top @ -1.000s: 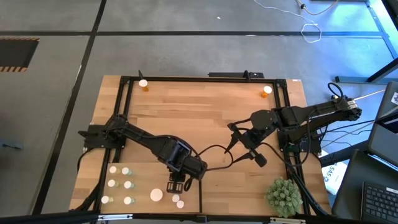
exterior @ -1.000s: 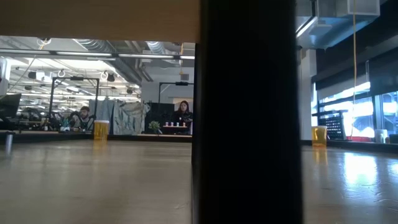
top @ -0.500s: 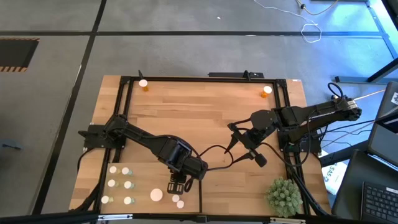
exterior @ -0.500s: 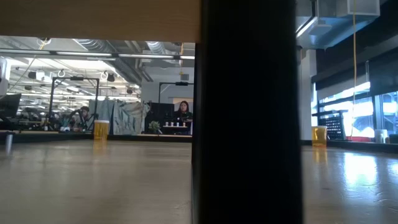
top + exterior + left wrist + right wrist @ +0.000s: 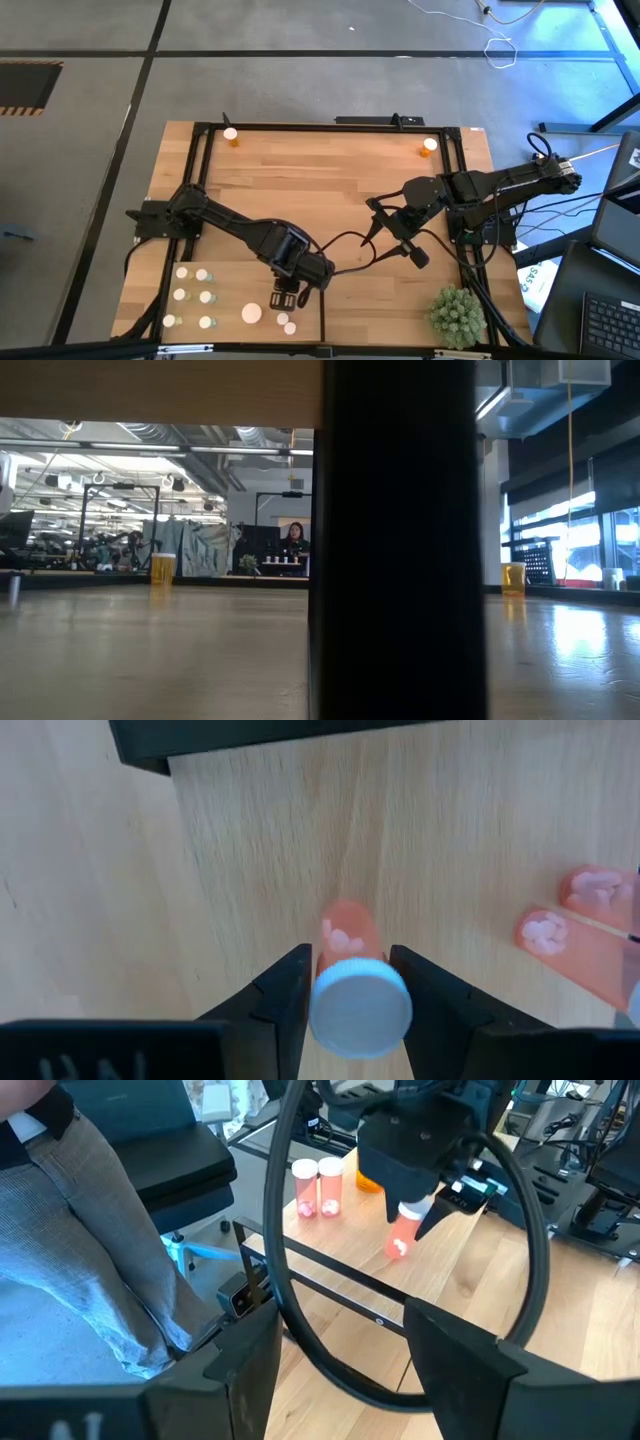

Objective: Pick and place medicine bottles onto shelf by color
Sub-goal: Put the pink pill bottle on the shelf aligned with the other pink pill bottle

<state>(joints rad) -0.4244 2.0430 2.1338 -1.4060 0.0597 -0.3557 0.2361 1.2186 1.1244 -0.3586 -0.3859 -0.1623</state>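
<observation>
The left gripper (image 5: 348, 995), two dark matte plastic fingers, is pinched on a small round translucent orange bottle with a smooth white disc cap (image 5: 358, 1005); pale tablets show through its wall. It hangs just above the shelf (image 5: 225, 305), a smooth pale flat wooden board at the near left of the planked wooden tabletop (image 5: 330, 190), close beside the shelf's thin dark upright divider (image 5: 323, 315).

From above, nine white caps are countable on the shelf apart from the held bottle: six small greenish-bodied bottles (image 5: 194, 296) in two columns of three at the left, one noticeably wider white-capped bottle (image 5: 251, 313), and two small ones (image 5: 286, 323) just beside the left gripper. In the left wrist view those two (image 5: 575, 925) show as translucent orange cylinders with tablets inside. Two more orange bottles stand at the table's far corners, one left (image 5: 231, 135) and one right (image 5: 429, 146).

The right gripper (image 5: 400, 240) waits above the table's right middle, its blocky dark fingers (image 5: 470, 1370) spread apart and holding nothing. A spiky green plant ball (image 5: 458, 315) sits at the near right corner.
</observation>
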